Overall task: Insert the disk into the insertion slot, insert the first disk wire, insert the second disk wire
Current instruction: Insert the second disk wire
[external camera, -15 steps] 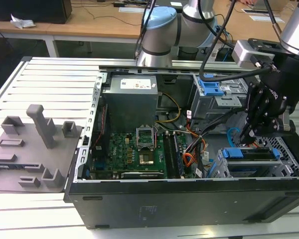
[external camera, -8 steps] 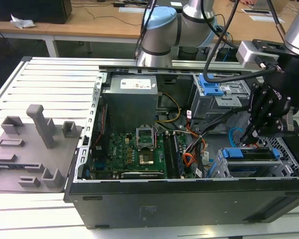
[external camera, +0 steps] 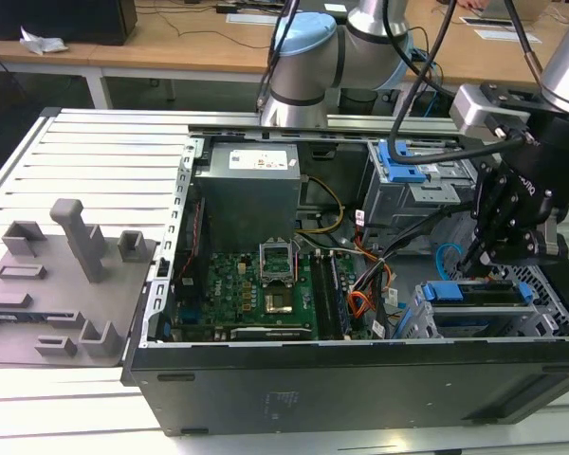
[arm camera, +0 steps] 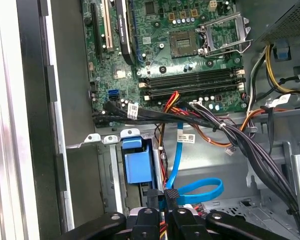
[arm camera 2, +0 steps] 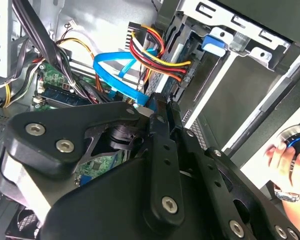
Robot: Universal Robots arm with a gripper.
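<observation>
In the exterior view the disk (external camera: pixel 479 292) sits inside the insertion slot (external camera: pixel 541 284), so that step looks done, and the gripper (external camera: pixel 488 254) hangs just above the slot. In the second wrist view the gripper (arm camera 2: pixel 160 107) has its fingers pinched shut on the connector of the blue wire (arm camera 2: pixel 117 67), close to the disk's end, with a person's hand (arm camera 2: pixel 287 165) beyond the slot. In the first wrist view the same wire (arm camera: pixel 190 192) loops from the closed fingers, just beside the slot; whether either wire is seated I cannot tell.

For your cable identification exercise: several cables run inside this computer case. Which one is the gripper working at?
The flat bright blue cable. The gripper is at its black end plug; the other bundles are black or red-yellow-orange wires.
</observation>
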